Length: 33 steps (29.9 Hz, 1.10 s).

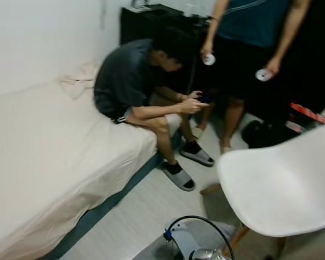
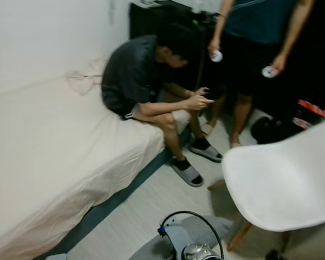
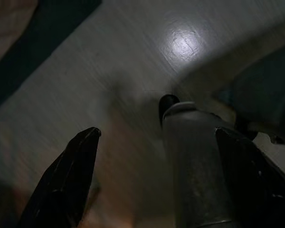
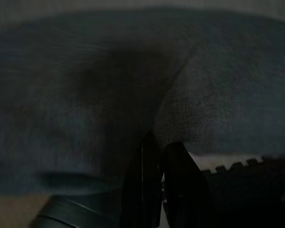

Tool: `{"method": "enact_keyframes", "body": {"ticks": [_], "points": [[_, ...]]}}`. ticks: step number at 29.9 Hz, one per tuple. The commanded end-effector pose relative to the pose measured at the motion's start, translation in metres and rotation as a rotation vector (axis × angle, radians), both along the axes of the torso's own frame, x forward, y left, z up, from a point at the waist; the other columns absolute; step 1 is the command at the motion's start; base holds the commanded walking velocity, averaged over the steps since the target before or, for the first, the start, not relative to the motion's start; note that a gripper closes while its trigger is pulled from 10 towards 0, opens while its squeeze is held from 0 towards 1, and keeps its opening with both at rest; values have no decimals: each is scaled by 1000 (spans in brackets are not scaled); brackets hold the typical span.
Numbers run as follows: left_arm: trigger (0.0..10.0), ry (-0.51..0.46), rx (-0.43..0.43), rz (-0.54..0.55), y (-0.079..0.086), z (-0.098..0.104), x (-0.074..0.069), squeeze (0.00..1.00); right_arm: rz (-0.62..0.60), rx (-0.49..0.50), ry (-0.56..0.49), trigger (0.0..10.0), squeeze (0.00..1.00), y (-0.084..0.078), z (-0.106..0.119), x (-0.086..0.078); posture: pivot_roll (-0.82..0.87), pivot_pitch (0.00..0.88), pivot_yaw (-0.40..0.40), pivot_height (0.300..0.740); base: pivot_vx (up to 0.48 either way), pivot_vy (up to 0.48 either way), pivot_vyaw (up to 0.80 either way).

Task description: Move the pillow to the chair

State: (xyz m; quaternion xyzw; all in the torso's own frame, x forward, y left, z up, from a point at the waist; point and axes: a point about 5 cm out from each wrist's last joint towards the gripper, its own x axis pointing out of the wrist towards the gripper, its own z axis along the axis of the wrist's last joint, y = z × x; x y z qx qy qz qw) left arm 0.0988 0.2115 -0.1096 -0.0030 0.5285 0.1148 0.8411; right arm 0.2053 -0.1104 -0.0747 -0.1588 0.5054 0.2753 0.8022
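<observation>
Hanging idle, the left gripper (image 3: 147,190) is spread and empty; the right gripper (image 4: 164,185) is pinched together on the grey pillow; the chair (image 1: 281,189) is bare, so carrying the pillow there and setting it down remain.

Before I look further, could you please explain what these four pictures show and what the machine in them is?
It is a walking humanoid robot with two arms, each ending in two black fingers. The two bright pictures come from its head camera, looking down at a bed, a white chair and two people: one sits on the bed, one stands. The two dark pictures come from wrist cameras. The left gripper hangs open over the floor. The right gripper is closed on dark fabric. It holds the grey pillow.
</observation>
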Motion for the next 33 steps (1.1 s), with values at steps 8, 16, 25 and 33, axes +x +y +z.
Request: {"method": "enact_keyframes", "body": {"ticks": [8, 16, 25, 33], "points": [[10000, 87, -4, -102, -13, -6, -15, 0, 45, -69, 30, 10000, 0, -11, -8, -14, 114, 11, -98, 740, 0, 0, -731], [10000, 104, 5, -107, -13, -7, -19, 0, 50, -80, 32, 10000, 0, -12, -10, -18, 111, 23, -95, 740, 0, 0, -730], [10000, 104, 27, -69, -6, -7, -26, 0, 34, -11, 7, 10000, 0, -5, -9, -16, 109, 31, -98, 740, 0, 0, -731], [10000, 72, 14, 0, 1, -5, -23, 0, 22, 66, -12, 10000, 0, 6, -5, -11, 114, 34, -97, 740, 0, 0, -731]]}}
